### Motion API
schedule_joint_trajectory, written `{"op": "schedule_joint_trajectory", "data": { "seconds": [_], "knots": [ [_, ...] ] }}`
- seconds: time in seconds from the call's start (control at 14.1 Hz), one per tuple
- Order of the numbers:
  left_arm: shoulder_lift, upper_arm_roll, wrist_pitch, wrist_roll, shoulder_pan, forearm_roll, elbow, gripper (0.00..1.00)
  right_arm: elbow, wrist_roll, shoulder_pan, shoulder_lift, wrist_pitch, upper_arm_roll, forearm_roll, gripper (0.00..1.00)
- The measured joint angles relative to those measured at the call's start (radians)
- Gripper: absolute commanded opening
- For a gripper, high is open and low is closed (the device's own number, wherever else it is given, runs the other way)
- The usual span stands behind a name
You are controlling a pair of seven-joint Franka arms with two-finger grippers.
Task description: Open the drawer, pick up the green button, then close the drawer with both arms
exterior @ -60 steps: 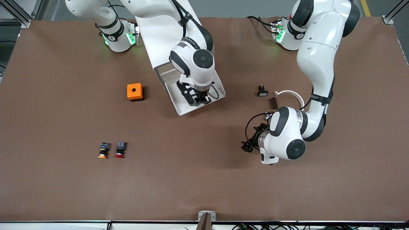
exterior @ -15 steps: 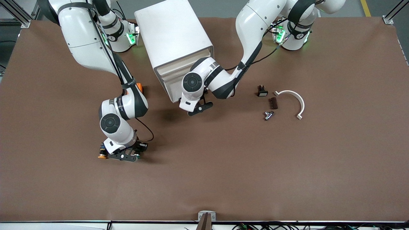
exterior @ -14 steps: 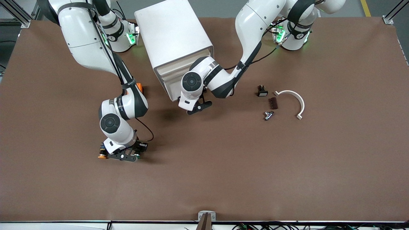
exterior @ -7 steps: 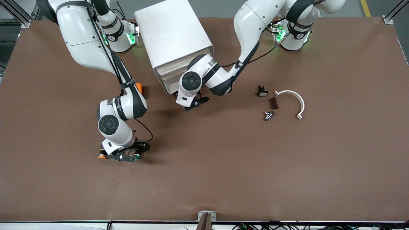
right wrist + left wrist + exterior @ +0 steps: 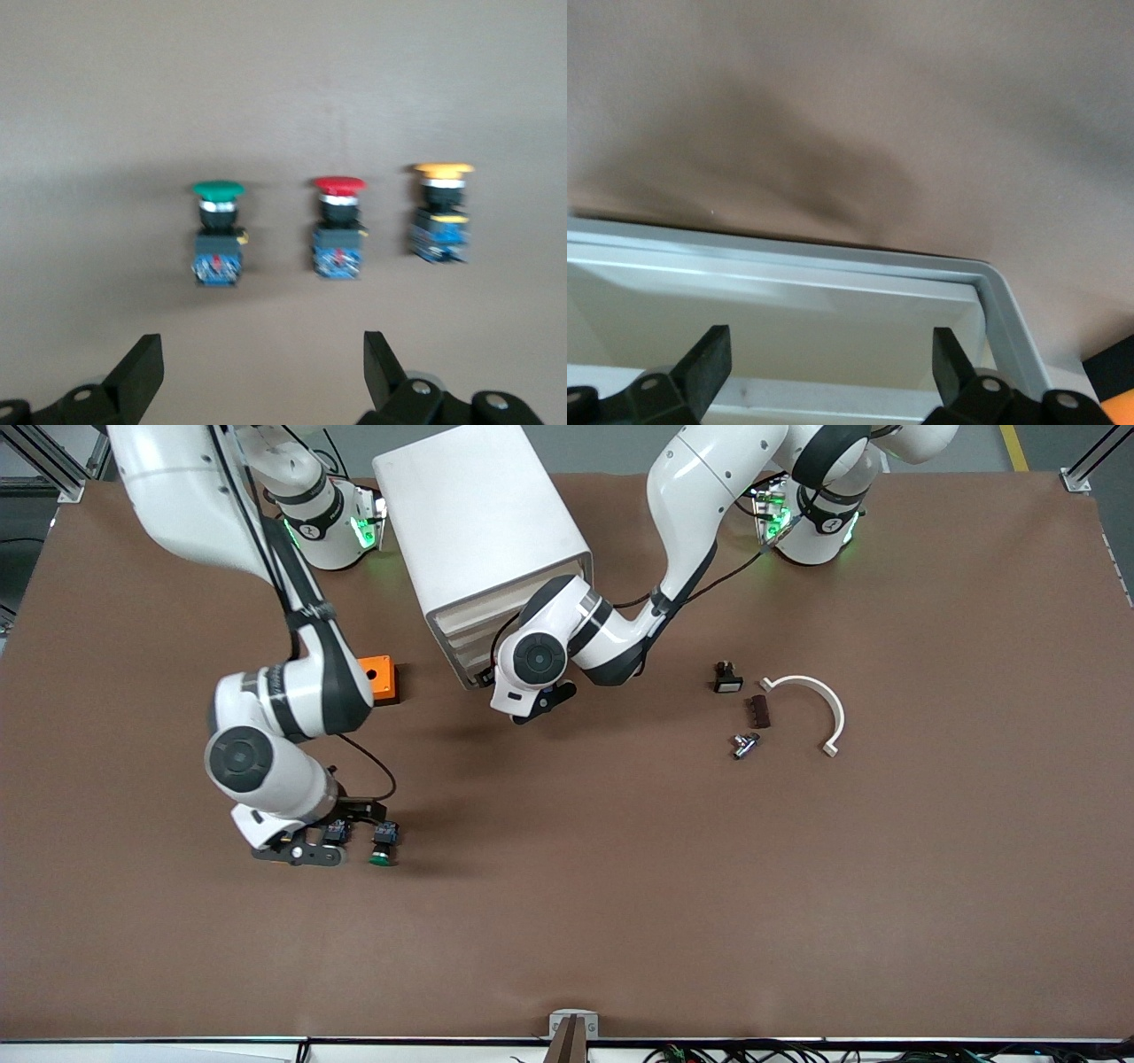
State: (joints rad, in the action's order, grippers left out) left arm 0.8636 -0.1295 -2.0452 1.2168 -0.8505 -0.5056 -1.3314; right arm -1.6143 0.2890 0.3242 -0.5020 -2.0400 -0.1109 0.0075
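Green-capped button [image 5: 218, 232]: is being left lying on the brown table [image 5: 620, 886], beside the red-capped button [image 5: 338, 228]; the orange-capped button [image 5: 441, 212] is being kept at the row's other end.
Right gripper [image 5: 257, 376]: is being held over the table near the three buttons, fingers spread, nothing pinched.
Left gripper [image 5: 833, 372]: is being held at the white cabinet [image 5: 483, 540], in front of its drawer [image 5: 833, 292], fingers spread, nothing gripped.
Orange box [image 5: 376, 679]: is being left beside the cabinet.
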Motion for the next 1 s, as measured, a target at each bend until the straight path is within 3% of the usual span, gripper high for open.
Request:
{"op": "schedule_joint_trajectory", "data": {
  "seconds": [0.28,0.57,1.0],
  "knots": [
    [-0.001,0.000,0.000,0.000,0.007,-0.009,-0.002,1.00,0.017,-0.195,-0.112,0.154,0.255,-0.005,-0.004,1.00],
    [-0.022,0.002,-0.006,-0.002,0.060,-0.010,0.007,1.00,0.047,-0.352,-0.250,0.265,0.414,-0.008,-0.006,1.00],
    [-0.158,0.006,0.006,0.019,0.162,0.147,0.019,1.00,0.175,-0.373,-0.317,0.320,0.596,0.000,-0.060,1.00]
  ]
}}
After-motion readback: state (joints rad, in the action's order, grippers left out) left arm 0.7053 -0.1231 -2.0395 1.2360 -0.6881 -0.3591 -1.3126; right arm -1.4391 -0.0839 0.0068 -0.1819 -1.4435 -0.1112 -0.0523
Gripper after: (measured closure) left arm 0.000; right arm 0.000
